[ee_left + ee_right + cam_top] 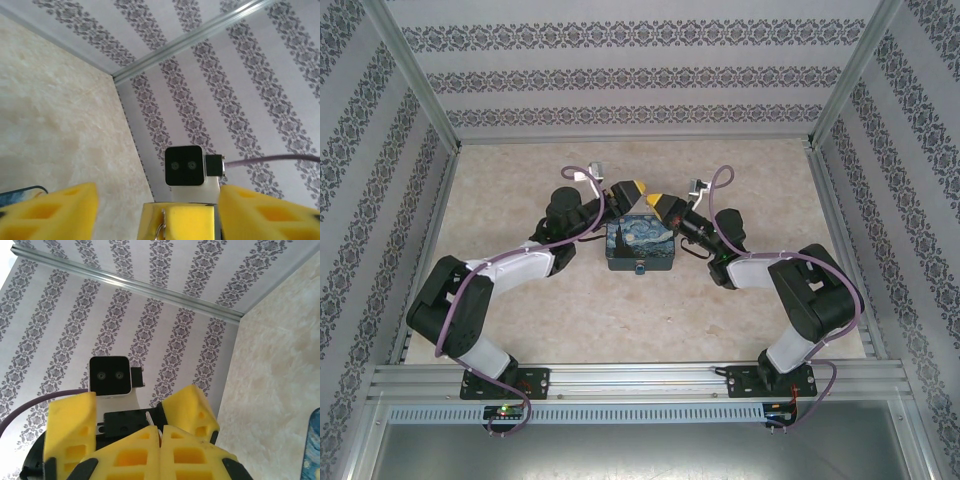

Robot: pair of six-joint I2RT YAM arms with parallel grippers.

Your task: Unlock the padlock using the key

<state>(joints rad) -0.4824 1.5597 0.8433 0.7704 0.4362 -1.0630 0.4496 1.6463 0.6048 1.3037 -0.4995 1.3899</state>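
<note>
Step in hand, as I judge it: getting the key settled in one gripper, above and behind the tin box (638, 243), before any approach to the lock. Left gripper (626, 190) jaws stand wide apart, holding nothing, straddling the right gripper (160, 440). Right jaws pressed flat together; a thin metal sliver at their seam looks like the key (161, 227), too small to be certain. Padlock (640, 268) sits at the tin's near front wall, well below both grippers: a tiny blue speck, shackle and keyhole not resolvable. Next move probably calls for the left arm to back clear, then the right to descend to the front face and line the key tip with the keyhole.
</note>
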